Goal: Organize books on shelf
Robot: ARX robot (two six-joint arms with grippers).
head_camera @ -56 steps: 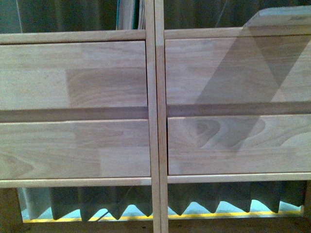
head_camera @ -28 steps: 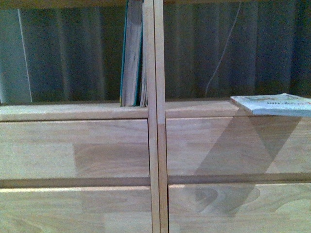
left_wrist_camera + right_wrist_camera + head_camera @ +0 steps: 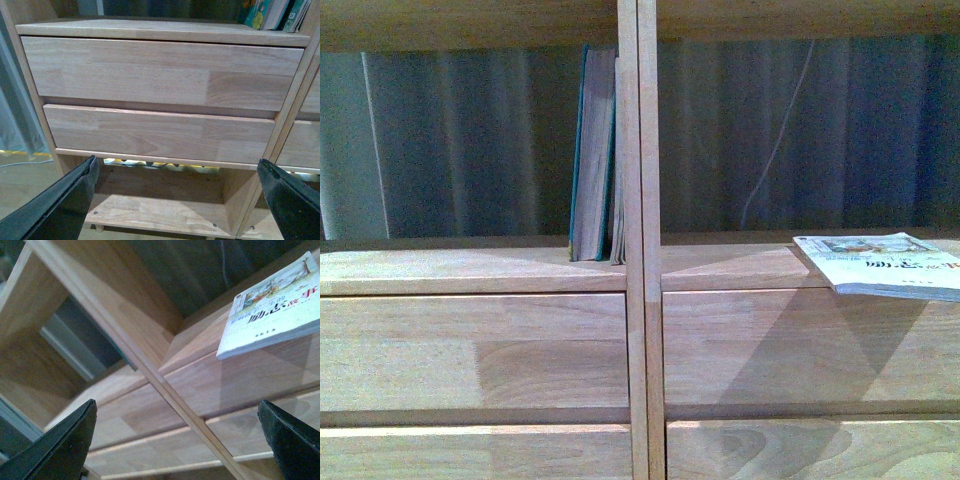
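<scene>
Front view: teal book [image 3: 592, 150] stands upright against the shelf [image 3: 470, 270] divider, left compartment; white paperback [image 3: 880, 260] lies flat, overhanging the right ledge. Left jaws and right jaws both spread wide apart.

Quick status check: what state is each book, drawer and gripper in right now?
teal book: upright, left compartment
slim companion: upright, between teal book and divider
white paperback: lying flat, right compartment, jutting over the front edge
drawers: shut
left gripper: open, empty
right gripper: open, empty
</scene>
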